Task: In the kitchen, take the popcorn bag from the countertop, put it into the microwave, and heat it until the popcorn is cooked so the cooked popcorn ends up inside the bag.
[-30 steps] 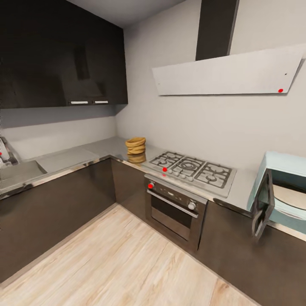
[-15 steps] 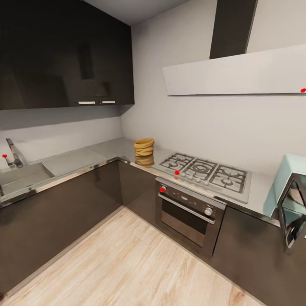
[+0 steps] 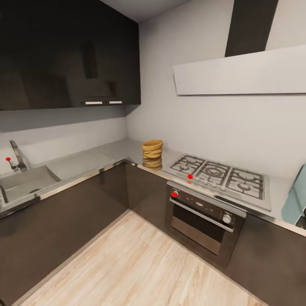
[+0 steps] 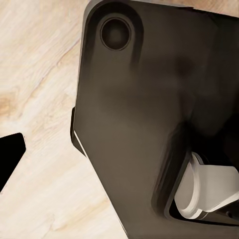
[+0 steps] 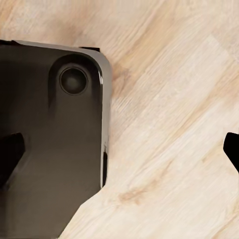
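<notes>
The bag (image 3: 152, 149) sits mid-frame in our head view, upright on the bench (image 3: 114, 149) at the inner corner of the L, just left of the hob (image 3: 221, 178) and apart from it. Its rolled rim faces up, and its reflection shows on the glossy steel below it. We cannot see any popcorn inside from here.

At the right edge of the frame, a pale blue sliver of the microwave (image 3: 296, 197) stands on the bench beyond the hob; its door is cut off, so we cannot tell how it stands.

Under the hob is the steel oven (image 3: 205, 216) with its handle bar. At the left edge we see the sink (image 3: 23, 182) and tap (image 3: 16, 156). Dark cabinets (image 3: 68, 55) fill the upper left, and the hood (image 3: 240, 70) spans the upper right. Pale wood floor (image 3: 140, 263) covers the lower middle.

In our left wrist view, a dark glossy robot base (image 4: 149, 114) lies over the floor, with one dark fingertip (image 4: 10, 154) at the frame's left edge. In our right wrist view, dark fingertips (image 5: 10, 154) show at both side edges, well apart, so the right tool is spread with nothing between. We cannot tell whether the left tool is spread or pressed together.
</notes>
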